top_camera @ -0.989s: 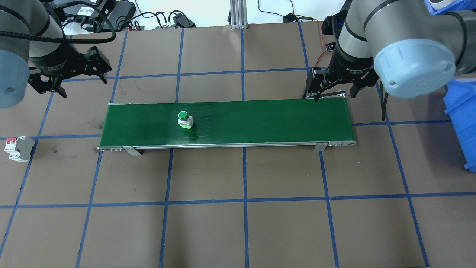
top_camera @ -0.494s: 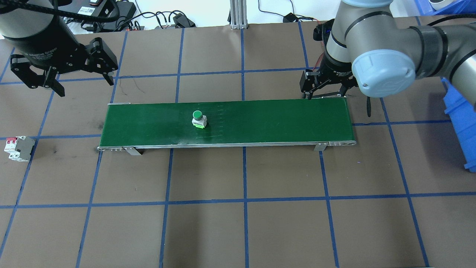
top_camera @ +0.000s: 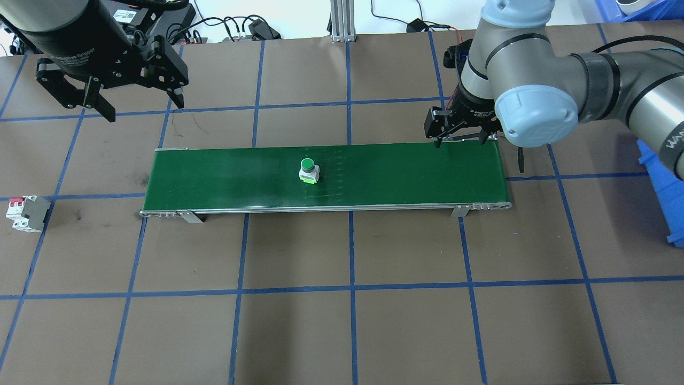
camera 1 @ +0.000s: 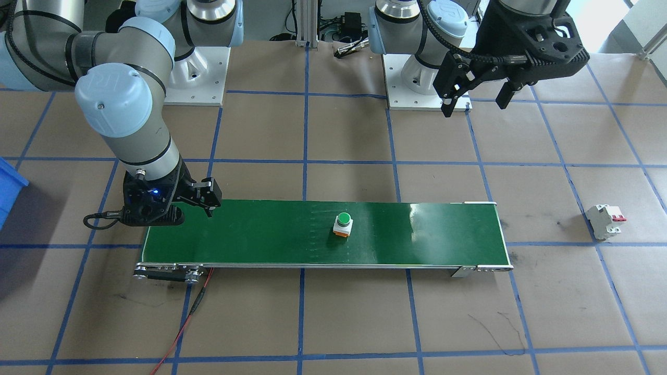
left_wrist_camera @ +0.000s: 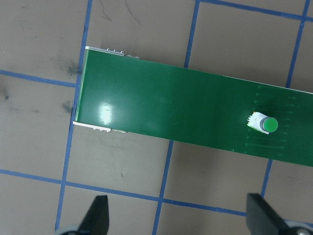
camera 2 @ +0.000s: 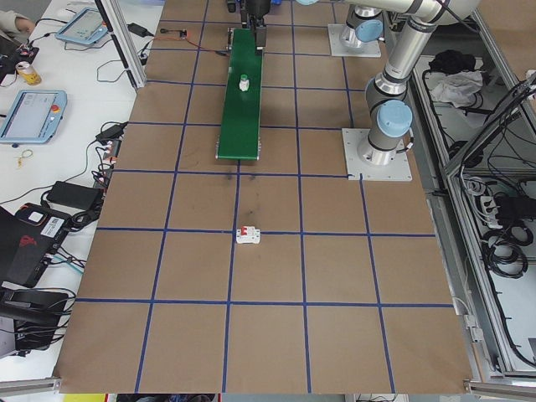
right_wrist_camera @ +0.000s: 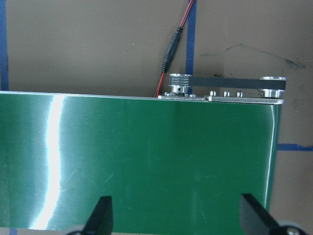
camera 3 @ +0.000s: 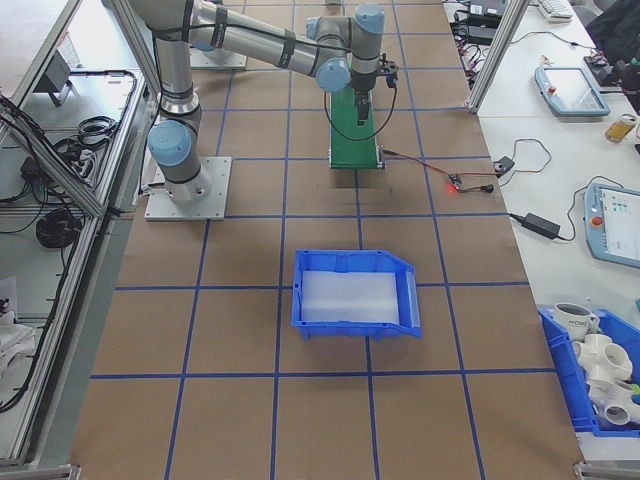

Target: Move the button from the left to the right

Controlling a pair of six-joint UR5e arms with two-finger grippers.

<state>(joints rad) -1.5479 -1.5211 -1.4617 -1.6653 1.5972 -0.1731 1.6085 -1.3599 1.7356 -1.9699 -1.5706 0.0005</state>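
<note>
The button [top_camera: 308, 171], green-capped with a white body, stands upright on the green conveyor belt [top_camera: 406, 176] a little left of its middle; it also shows as the button [camera 1: 343, 224] [left_wrist_camera: 264, 123]. My left gripper [top_camera: 144, 107] hangs open and empty high above the table, behind the belt's left end, well away from the button. My right gripper [top_camera: 464, 138] is open and empty, low over the back edge of the belt's right end. In the right wrist view the open fingers [right_wrist_camera: 100, 218] frame bare belt; the button is out of that view.
A white circuit breaker with red levers [top_camera: 26, 213] lies on the table left of the belt. A blue bin [top_camera: 662, 171] sits at the right table edge. A red cable [camera 1: 182, 323] runs from the belt's motor end.
The button has travelled rightward along the belt. The left gripper has lifted and drawn back from the belt. The right arm has shifted slightly left over the belt's right end.
</note>
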